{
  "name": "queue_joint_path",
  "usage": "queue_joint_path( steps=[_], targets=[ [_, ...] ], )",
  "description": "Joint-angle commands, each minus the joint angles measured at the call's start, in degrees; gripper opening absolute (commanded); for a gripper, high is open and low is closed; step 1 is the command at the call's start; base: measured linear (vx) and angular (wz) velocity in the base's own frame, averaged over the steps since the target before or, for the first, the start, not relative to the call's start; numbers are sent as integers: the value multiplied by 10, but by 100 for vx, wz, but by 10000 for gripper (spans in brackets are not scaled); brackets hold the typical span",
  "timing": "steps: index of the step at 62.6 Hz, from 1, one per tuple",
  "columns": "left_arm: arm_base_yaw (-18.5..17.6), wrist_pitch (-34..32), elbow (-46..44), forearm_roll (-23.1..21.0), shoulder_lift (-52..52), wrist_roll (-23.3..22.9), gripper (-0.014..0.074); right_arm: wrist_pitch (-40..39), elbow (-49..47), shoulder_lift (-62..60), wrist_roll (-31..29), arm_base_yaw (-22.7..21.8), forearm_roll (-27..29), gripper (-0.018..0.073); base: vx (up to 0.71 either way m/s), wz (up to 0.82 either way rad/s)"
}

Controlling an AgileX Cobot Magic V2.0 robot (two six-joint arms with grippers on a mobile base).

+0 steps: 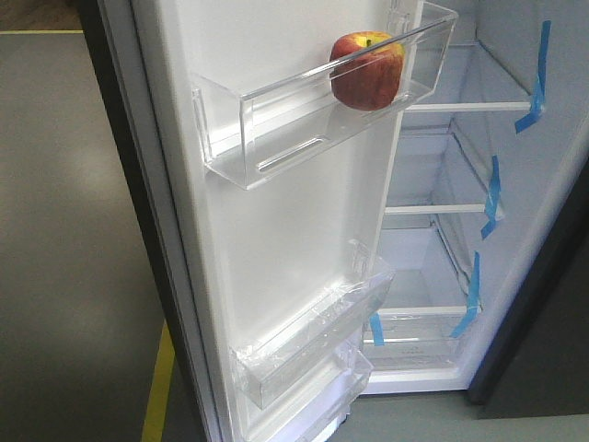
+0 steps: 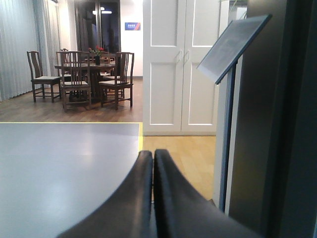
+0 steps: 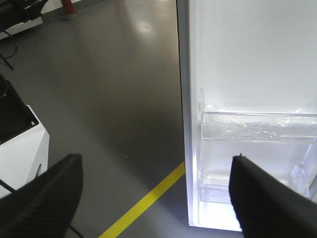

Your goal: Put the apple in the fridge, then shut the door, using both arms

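Front-facing view: apple (image 1: 367, 72) sits in upper bin (image 1: 267, 129) on door (image 1: 285, 239).

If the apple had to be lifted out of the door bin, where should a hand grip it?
Probably across its upper sides, coming from above. The apple sits stem up at the end of the bin nearer the shelves. The bin's clear front wall crosses the apple's face and blocks a frontal reach; only its top stands free.

Left tool (image 2: 153, 155) pressed together, white doors (image 2: 181, 64)
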Motion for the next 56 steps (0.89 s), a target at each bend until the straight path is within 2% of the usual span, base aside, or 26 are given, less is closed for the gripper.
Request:
queue_joint_path(
  steps=[1,9,20,29,37,44,56],
  targets=[
    [-1,-41,-16,-20,-5,-7,-6,-29,-13,10,-1,-1,20,578,0,0],
    [-1,-4,-92,-20,32,-4,-6,-29,-13,10,-1,-1,20,578,0,0],
    [-1,118,-225,-19,129,4,-6,-30,-13,10,-1,-1,20,578,0,0],
    [-1,217,-326,-19,219,40,-6,-30,-13,10,-1,-1,20,578,0,0],
    [-1,275,-389,-19,296,71,-6,-30,-13,10,-1,-1,20,578,0,0],
    [-1,288,-417,-23,357,70,-6,-30,-13,10,-1,-1,20,578,0,0],
    [-1,251,-414,-23,430,70,-6,-30,-13,10,-1,-1,20,578,0,0]
  ],
)
